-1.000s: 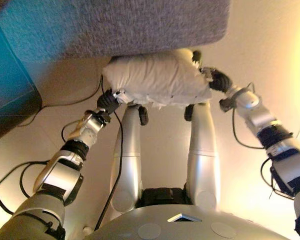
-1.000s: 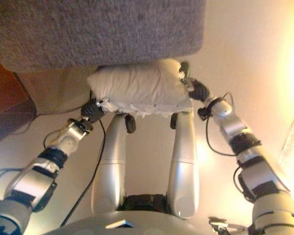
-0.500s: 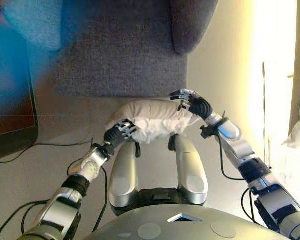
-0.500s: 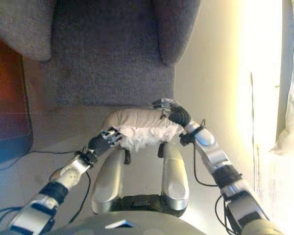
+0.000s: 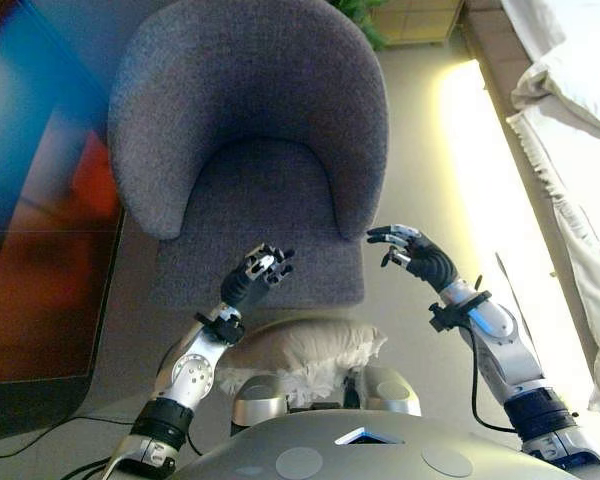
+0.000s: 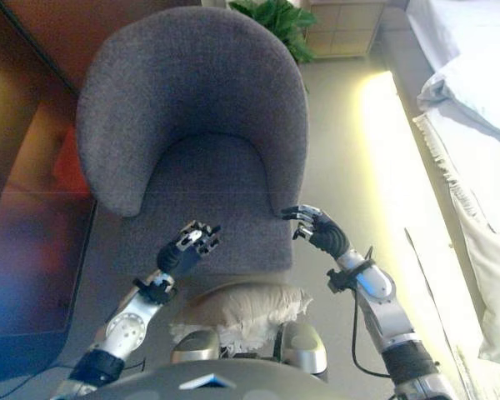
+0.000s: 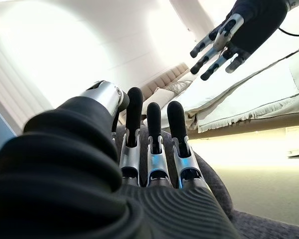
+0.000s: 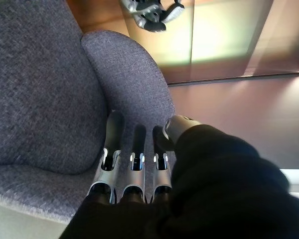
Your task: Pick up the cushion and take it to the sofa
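While lodged low against the robot's front, just short of the seat edge, cushion [image 5: 305, 352] in neither hand. Left hand [image 5: 258, 275] raised above it, fingers partly curled, holding nothing. Right hand [image 5: 417, 253] likewise empty, fingers loose. Beyond both, grey armchair [image 5: 250, 130]; white bedding [image 5: 570, 80] far right.

The pale, rumpled fabric cushion [image 5: 305, 352], lying below both raised hands, has its near edge hidden behind the robot's body. Beyond the right hand [image 5: 416, 253], the white bedding with a fringed edge [image 5: 570, 150] runs off the frame.
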